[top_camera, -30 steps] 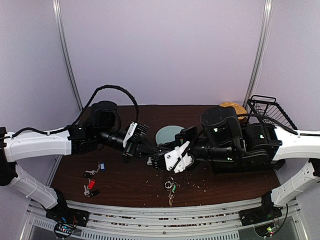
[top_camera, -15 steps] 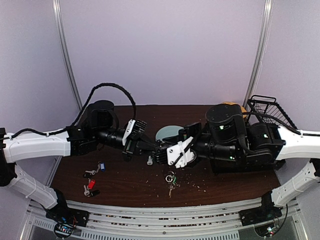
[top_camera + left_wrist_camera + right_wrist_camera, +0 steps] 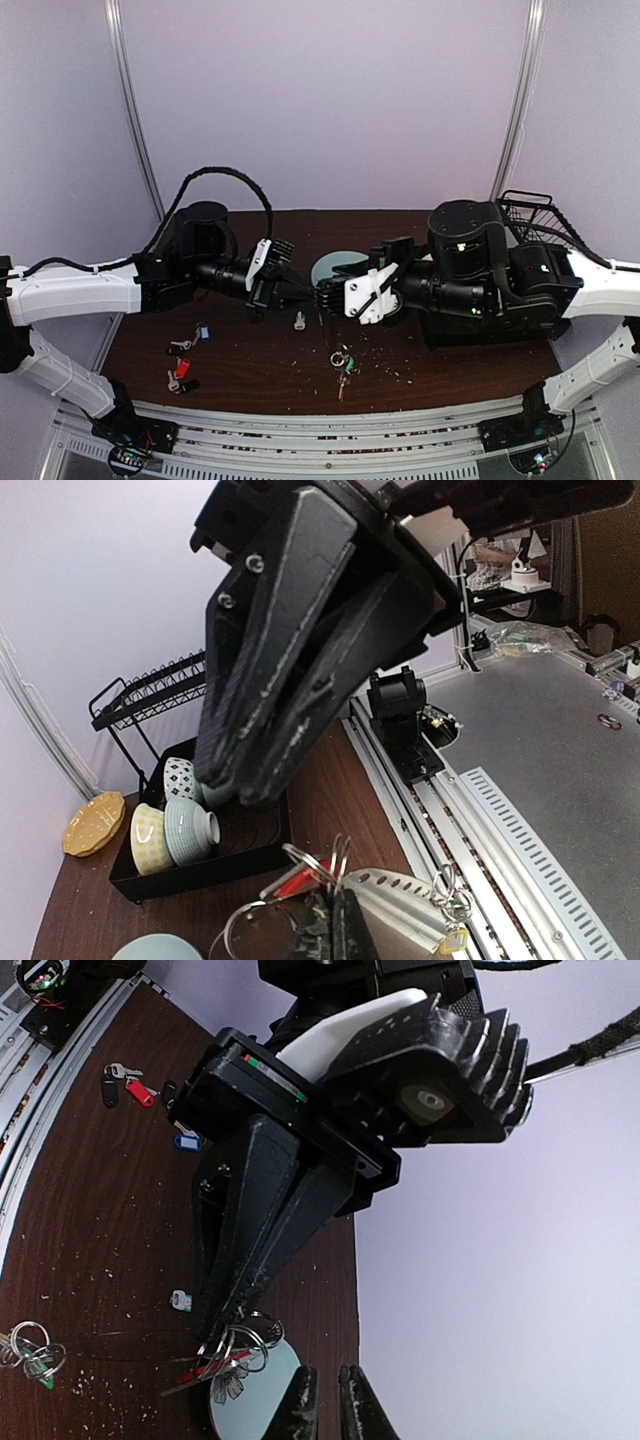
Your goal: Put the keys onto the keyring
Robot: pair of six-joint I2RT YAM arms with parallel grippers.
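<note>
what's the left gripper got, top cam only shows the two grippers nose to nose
observer: the right wrist camera shows the left gripper shut on a bunch of metal rings.
operator: any key on them
observer: a red tag hangs in among them.
operator: is the right one gripping them too
observer: no, the right gripper has its jaws a slit apart with nothing between them; the rings sit just beside its tips.
</note>
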